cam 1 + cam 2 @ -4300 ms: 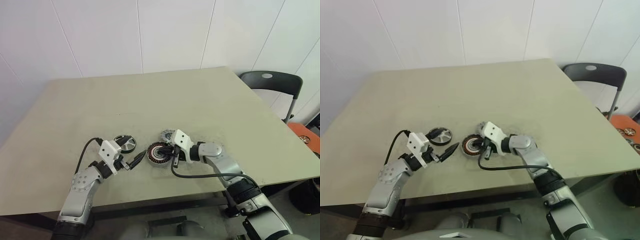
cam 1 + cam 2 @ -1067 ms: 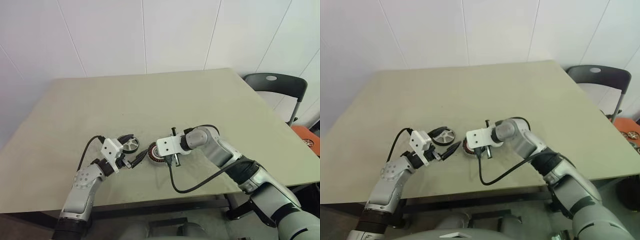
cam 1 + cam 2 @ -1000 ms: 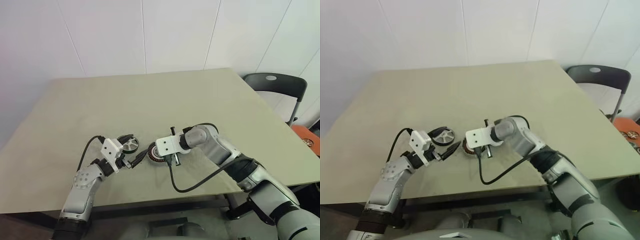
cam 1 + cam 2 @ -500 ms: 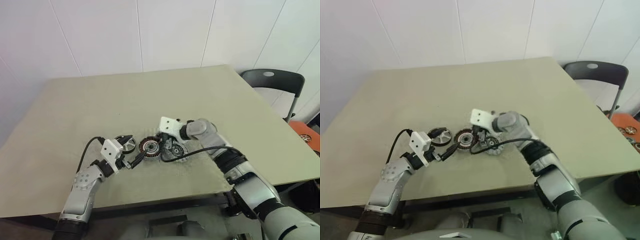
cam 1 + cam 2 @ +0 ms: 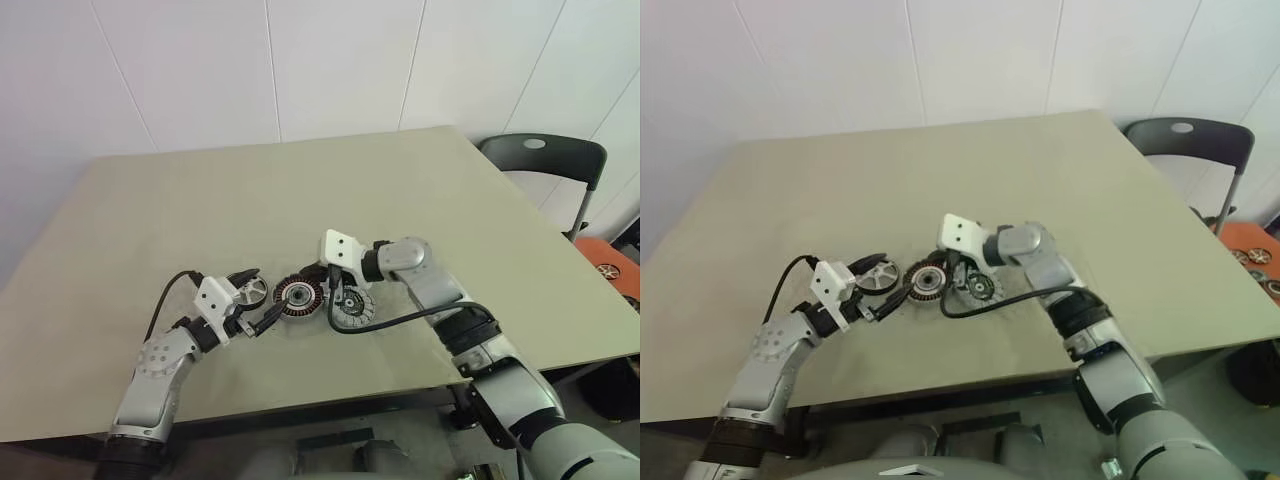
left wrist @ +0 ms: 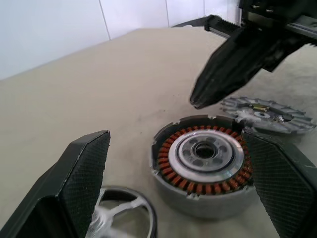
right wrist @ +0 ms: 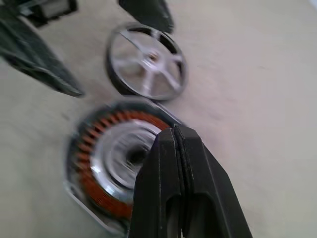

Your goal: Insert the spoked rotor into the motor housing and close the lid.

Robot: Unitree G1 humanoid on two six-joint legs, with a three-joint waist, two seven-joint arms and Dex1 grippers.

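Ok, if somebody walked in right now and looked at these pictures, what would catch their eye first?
Probably the motor housing with its copper windings, near the table's front edge, between both arms. The left end effector stands open beside it, the spoked rotor lying just behind that. The right end effector hovers shut above the housing, with the finned lid flat on the table at the housing's right.

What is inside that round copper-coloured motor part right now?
The motor housing holds a ring of copper windings around a pale metal hub with a dark hole. No rotor sits in it; the spoked rotor lies beside it. The hole's depth is hidden.
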